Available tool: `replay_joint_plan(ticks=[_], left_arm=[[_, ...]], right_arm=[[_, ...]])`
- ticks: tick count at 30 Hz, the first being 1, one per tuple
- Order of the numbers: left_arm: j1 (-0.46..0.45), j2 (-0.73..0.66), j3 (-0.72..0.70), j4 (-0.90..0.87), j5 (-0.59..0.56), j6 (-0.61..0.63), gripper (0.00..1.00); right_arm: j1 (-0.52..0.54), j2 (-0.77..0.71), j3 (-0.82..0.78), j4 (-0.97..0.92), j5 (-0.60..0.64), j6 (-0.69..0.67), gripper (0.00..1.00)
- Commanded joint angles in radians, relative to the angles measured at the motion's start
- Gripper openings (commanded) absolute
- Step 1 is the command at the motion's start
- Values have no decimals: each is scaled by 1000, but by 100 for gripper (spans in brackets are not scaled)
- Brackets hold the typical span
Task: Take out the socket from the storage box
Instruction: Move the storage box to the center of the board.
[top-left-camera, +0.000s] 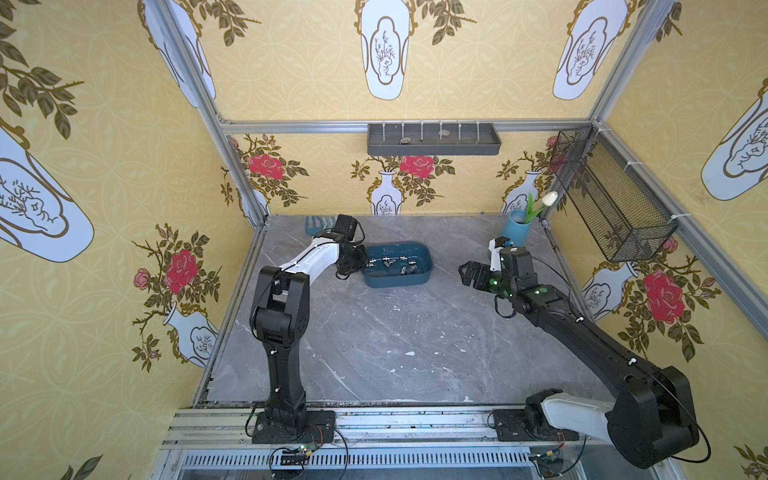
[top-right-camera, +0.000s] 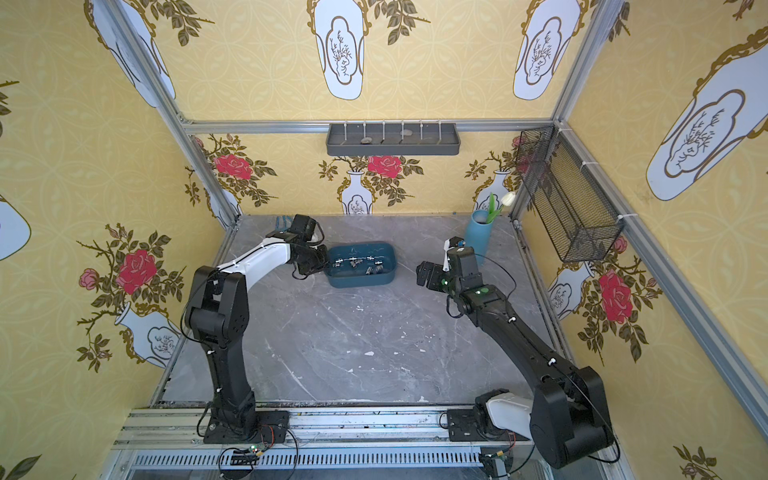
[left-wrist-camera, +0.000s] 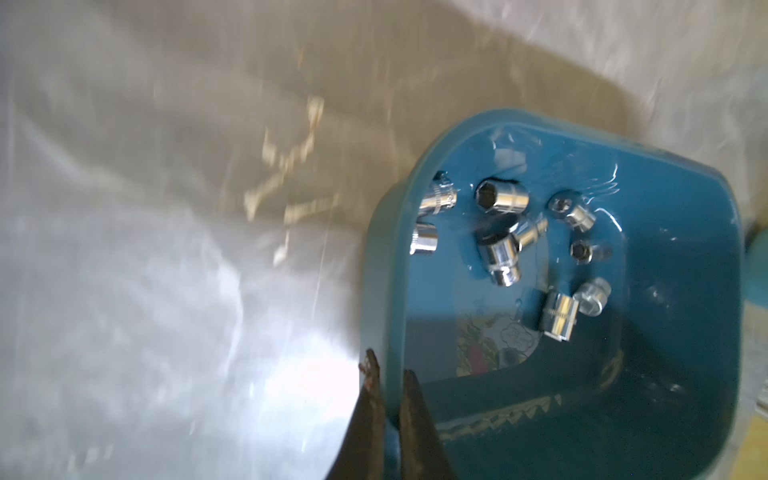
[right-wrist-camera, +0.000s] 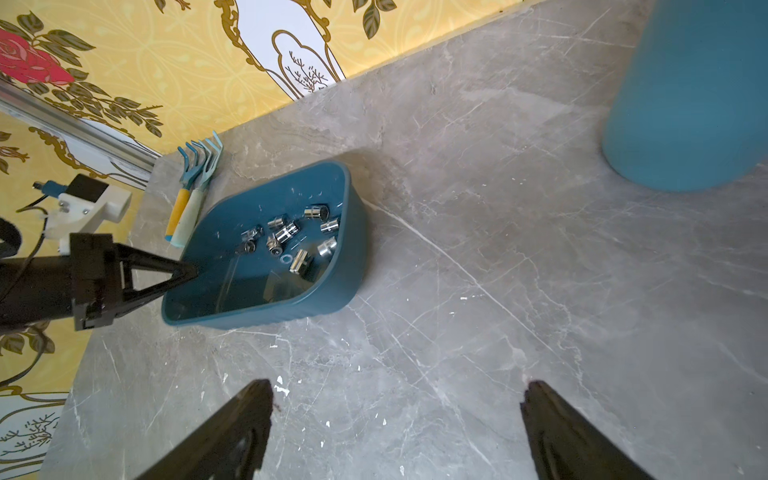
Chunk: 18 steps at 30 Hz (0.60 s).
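Our left gripper (left-wrist-camera: 388, 368) clamps an end wall of the storage box (left-wrist-camera: 685, 353); the sockets (left-wrist-camera: 503, 253) lie just beyond; our right gripper (right-wrist-camera: 399, 390) gapes, farther away.

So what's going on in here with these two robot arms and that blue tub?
The left end effector is clamped shut on the end wall of the blue storage box, one finger inside and one outside. Several shiny metal sockets lie loose in the box, and none of them is gripped. The right end effector hangs open and empty above the grey table, off to the side of the box.
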<state>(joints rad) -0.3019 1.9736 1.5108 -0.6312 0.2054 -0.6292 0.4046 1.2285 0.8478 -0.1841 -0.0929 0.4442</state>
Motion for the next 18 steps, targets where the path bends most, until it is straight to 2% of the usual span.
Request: replay_joint_plan(ticks=[1, 10, 13, 14, 18], left_arm=[[-14, -63, -73, -61, 50, 2, 0], [-101, -219, -321, -31, 54, -49, 0], [-128, -271, -408, 10, 30, -107, 0], [-161, -285, -431, 21, 20, -119, 0], [-189, -305, -481, 52, -6, -139, 0]], right_arm=[[4, 10, 7, 6, 7, -12, 97], [36, 37, 6, 29, -23, 2, 98], [64, 43, 5, 46, -27, 6, 98], [77, 46, 5, 54, -29, 5, 98], [128, 74, 17, 78, -33, 1, 99]])
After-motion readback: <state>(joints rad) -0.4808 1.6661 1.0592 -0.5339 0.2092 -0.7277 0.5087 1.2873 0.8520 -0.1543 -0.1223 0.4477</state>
